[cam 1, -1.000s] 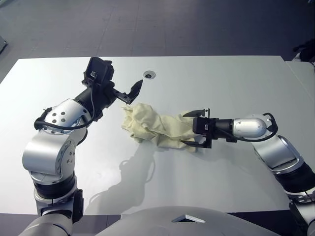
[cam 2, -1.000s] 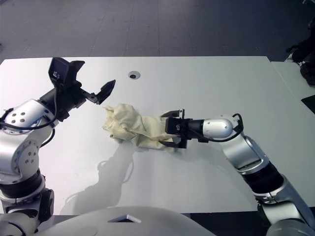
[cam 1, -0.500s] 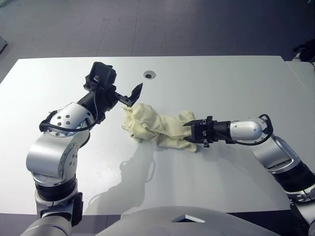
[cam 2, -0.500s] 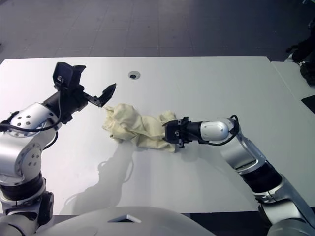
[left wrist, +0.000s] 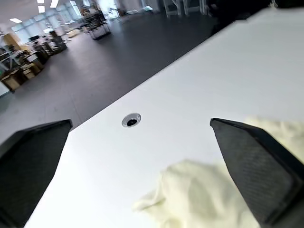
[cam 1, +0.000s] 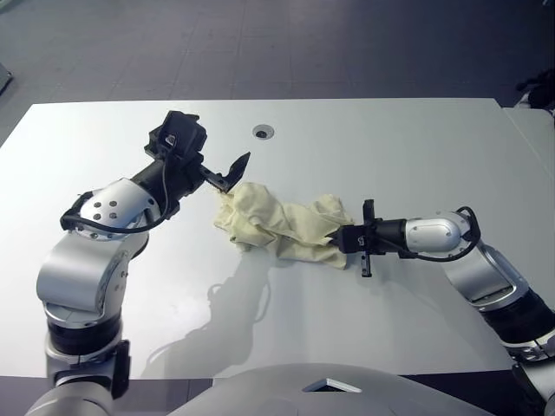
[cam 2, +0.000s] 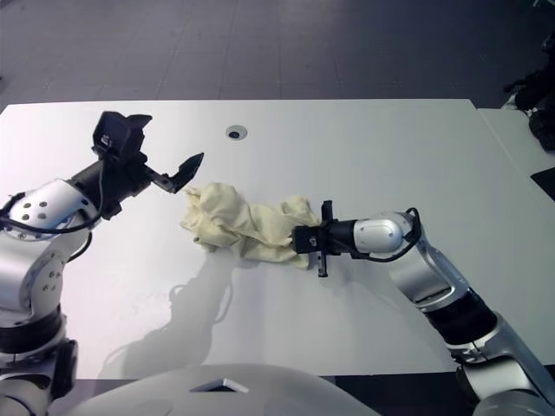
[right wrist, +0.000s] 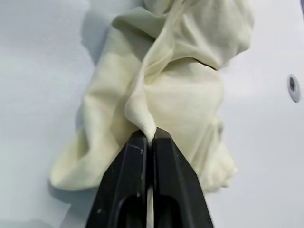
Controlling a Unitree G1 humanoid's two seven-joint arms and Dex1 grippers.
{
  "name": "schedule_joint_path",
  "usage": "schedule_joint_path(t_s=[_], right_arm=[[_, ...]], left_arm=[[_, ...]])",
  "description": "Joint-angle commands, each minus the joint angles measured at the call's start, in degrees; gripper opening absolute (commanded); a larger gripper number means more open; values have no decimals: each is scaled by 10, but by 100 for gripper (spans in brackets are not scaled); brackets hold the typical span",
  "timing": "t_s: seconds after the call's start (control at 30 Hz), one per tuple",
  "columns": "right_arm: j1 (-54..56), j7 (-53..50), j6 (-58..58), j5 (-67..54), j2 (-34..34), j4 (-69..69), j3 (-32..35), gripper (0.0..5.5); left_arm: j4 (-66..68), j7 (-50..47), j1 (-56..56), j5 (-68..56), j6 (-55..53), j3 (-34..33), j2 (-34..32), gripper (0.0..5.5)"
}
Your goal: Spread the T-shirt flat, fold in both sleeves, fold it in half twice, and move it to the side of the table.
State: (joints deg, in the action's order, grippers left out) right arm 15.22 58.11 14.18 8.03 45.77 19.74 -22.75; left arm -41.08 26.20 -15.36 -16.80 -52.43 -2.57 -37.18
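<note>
Your right gripper [right wrist: 147,137] has closed on a crumpled cream T-shirt [cam 1: 269,221] fold; left gripper [cam 1: 230,173] gapes empty at 10 o'clock.

1. The T-shirt [cam 1: 282,221] lies in a heap near the middle of the worktop [cam 1: 416,147], running from left to right.
2. A small round hole [cam 1: 263,132] sits in the worktop behind the T-shirt, toward the far edge and apart from the cloth.
3. The left hand [cam 1: 227,173] hangs just beside the T-shirt's far left corner, between the cloth and the hole, with its fingers spread apart.
4. The right hand [right wrist: 148,138] is low over the worktop at the T-shirt's right end, its fingers pinched together on a fold of the cloth.
5. A second worktop [cam 1: 536,126] stands just right of the first.
</note>
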Motion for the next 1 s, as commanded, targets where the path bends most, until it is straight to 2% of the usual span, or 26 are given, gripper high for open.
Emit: schedule_joint_path(t_s=[0.03,0.23,0.33,0.47,1.0], right_arm=[[32,-11,5,0,-7,-6,27,3],[54,-25,10,2,-17,-18,41,3],[56,-31,8,4,-21,-20,42,3],[55,-36,10,6,-25,-17,44,3],[70,-36,2,10,-33,-26,44,0]], left_arm=[[58,115,26,50,120,66,-114,540],[142,215,20,139,277,156,-179,540],[197,224,-11,211,346,211,-166,540],[235,238,-43,242,385,245,-128,540],[306,243,-53,334,448,267,-84,272]])
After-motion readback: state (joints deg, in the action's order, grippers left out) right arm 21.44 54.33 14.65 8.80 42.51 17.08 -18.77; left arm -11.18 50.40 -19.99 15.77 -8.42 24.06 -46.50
